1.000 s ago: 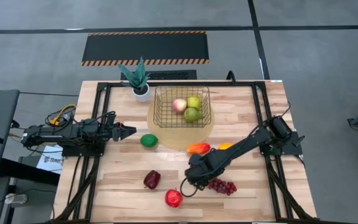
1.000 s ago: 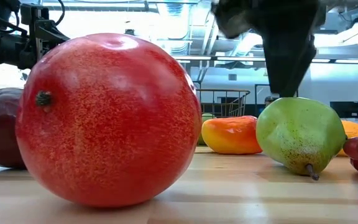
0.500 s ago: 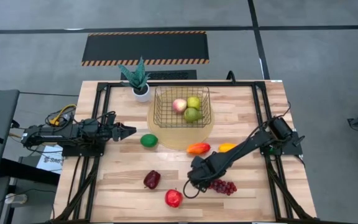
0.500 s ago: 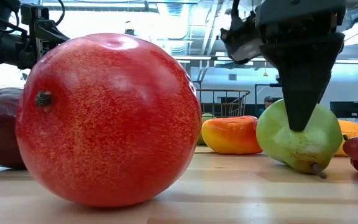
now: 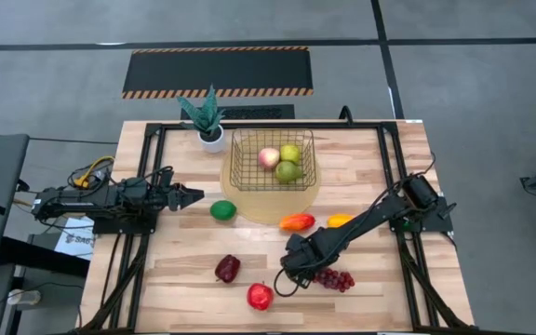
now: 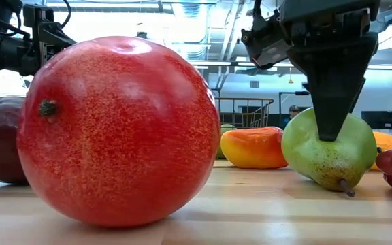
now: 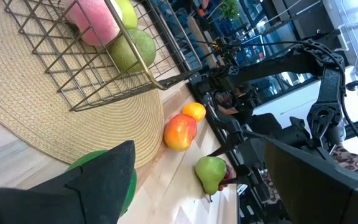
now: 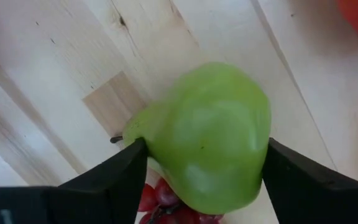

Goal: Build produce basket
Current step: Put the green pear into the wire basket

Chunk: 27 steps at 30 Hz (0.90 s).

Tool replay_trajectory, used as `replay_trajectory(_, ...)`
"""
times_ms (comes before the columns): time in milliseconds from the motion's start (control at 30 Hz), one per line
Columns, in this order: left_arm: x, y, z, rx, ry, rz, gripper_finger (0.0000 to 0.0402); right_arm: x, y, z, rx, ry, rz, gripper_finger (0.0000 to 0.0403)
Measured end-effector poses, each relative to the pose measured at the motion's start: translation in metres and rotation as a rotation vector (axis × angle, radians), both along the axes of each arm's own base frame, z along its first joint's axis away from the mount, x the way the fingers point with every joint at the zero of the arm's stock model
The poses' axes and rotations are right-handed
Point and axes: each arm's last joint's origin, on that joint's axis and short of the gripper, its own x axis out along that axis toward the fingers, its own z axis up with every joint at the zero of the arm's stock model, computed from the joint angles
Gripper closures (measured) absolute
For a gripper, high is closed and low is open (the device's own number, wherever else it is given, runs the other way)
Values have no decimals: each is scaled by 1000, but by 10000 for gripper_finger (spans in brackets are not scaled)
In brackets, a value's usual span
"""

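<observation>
The gold wire basket (image 5: 271, 160) stands on a round straw mat and holds a peach, a yellow-green apple and a green pear. A second green pear (image 8: 207, 137) lies on its side on the table (image 6: 329, 151); my right gripper (image 8: 204, 162) is over it, shut on it. Lime (image 5: 222, 210), mango (image 5: 296, 221), yellow-orange fruit (image 5: 340, 220), grapes (image 5: 335, 278), dark red fruit (image 5: 227, 268) and red apple (image 5: 260, 296) lie on the wood. My left gripper (image 5: 196, 196) hovers open just left of the lime. My right gripper pinches the green pear across its wide body (image 8: 253, 130), one finger (image 8: 120, 171) near the stem side and the other finger (image 8: 294, 174) on the opposite side. It comes from above, pointing down. The pear lies on the table on its side, stem (image 6: 346, 192) low.
A spiky potted plant (image 5: 208, 119) stands by the basket's far left corner. A black frame (image 5: 147, 167) runs around the table's edges. The grapes lie right beside the held pear. Bare wood shows between the lime and the dark red fruit.
My right gripper has come down from just above the pear until its fingers stand around the pear's body. The pear has stayed on the table, shifting only slightly.
</observation>
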Motion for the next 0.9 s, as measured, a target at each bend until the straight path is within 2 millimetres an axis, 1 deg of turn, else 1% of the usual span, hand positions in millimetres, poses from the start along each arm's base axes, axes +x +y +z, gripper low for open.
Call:
replay_trajectory(233,0,0,0,0,0,0,61,-1,0,6,13,-12,-19,124)
replay_trajectory(333,0,0,0,0,0,-1,61,-3,-1,16,27,-41,-33,125)
replay_trajectory(433,0,0,0,0,0,-1,61,-6,-4,30,22,-93,-57,125)
replay_trajectory(533,0,0,0,0,0,-1,61,-12,-8,51,21,-166,-76,125)
replay_trajectory(633,0,0,0,0,0,0,61,-16,-11,76,32,-287,-71,125)
replay_trajectory(833,0,0,0,-1,0,0,61,-31,-16,136,48,-624,-58,123)
replay_trajectory(900,0,0,0,-2,0,-1,61,-37,-14,156,51,-756,-37,123)
